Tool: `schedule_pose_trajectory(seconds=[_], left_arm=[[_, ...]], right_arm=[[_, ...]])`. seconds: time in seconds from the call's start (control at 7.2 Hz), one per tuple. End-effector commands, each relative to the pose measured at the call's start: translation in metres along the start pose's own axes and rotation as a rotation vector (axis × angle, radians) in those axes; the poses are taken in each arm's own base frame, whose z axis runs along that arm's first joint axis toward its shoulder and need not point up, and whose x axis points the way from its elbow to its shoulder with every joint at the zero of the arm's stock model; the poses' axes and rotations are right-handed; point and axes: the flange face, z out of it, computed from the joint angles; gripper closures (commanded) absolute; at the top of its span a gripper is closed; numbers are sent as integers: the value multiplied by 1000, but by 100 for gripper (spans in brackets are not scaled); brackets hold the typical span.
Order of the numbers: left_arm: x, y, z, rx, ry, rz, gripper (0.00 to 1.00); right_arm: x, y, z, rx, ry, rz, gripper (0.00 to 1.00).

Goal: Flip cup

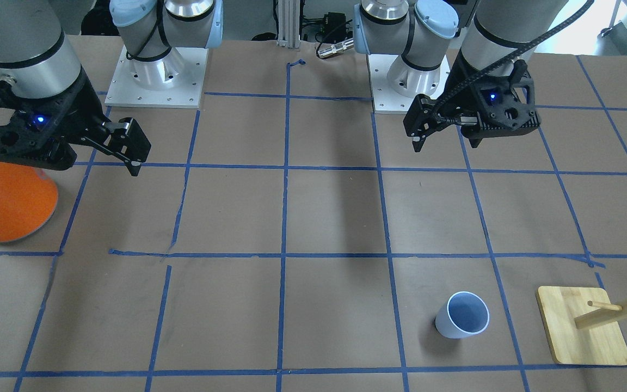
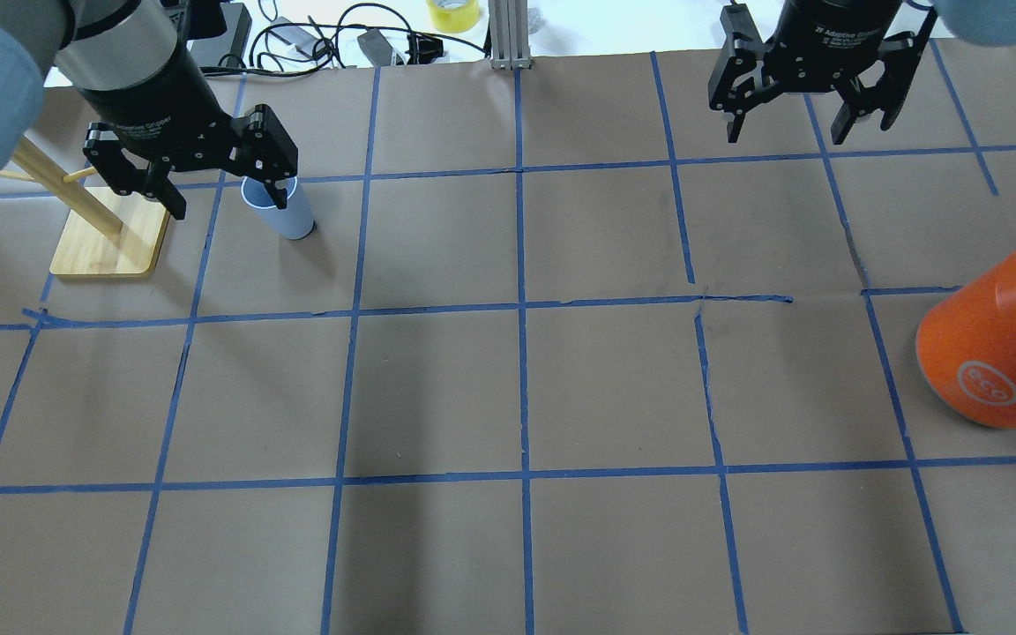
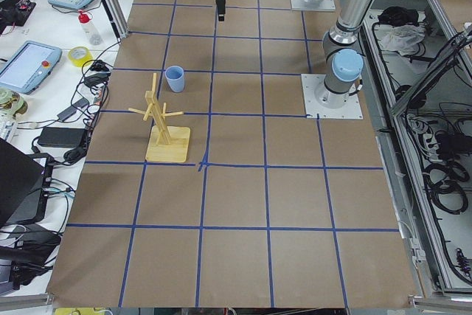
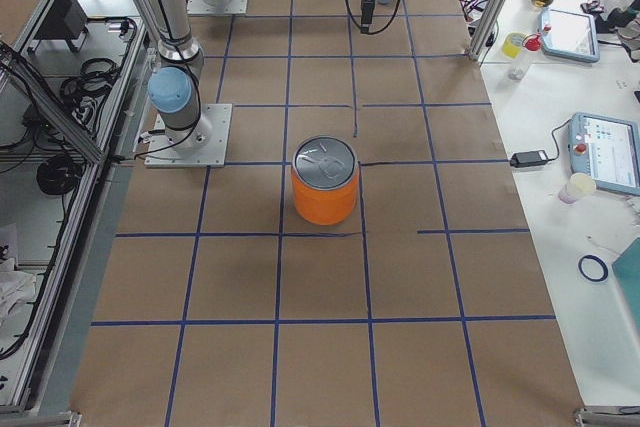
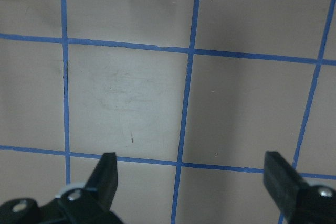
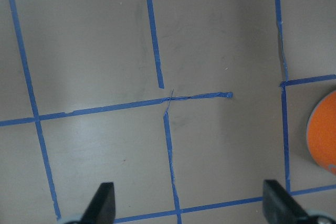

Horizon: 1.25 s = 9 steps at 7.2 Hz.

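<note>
The pale lavender-blue cup [image 1: 461, 314] stands upright with its rim up on the brown table, next to a wooden rack. It also shows in the overhead view [image 2: 289, 216] and the exterior left view [image 3: 174, 78]. My left gripper [image 2: 227, 198] is open and empty. It hangs well above the table on the robot's side of the cup, not touching it, and one finger covers part of the rim in the overhead view. The left wrist view [image 5: 191, 174] shows its jaws wide apart over bare table. My right gripper [image 2: 786, 132] is open and empty, far from the cup.
A large orange container [image 2: 997, 353] with a silver top stands on my right side, near the right gripper [image 1: 134, 158]. A wooden peg rack on a flat base [image 1: 583, 332] stands beside the cup. Blue tape lines grid the table.
</note>
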Motion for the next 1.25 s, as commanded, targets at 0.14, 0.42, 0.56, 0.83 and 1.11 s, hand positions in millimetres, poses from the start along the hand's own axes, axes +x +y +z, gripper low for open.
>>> schedule_pose_trajectory(seconds=[0.14,0.42,0.56,0.83,1.11], left_arm=[[-2,0,-2,6,2,1,0],[-2,0,-1,4,2,4,0],[-2,0,-1,4,7,4,0],[-2,0,-1,4,8,4,0],[-2,0,-1,4,8,5,0]], right_arm=[[0,0,0,0,0,2,0],[-1,0,0,0,0,0,0],[-1,0,1,-2,0,0,0],[-1,0,1,-2,0,0,0],[-1,-2,-1,15,-3,-1,0]])
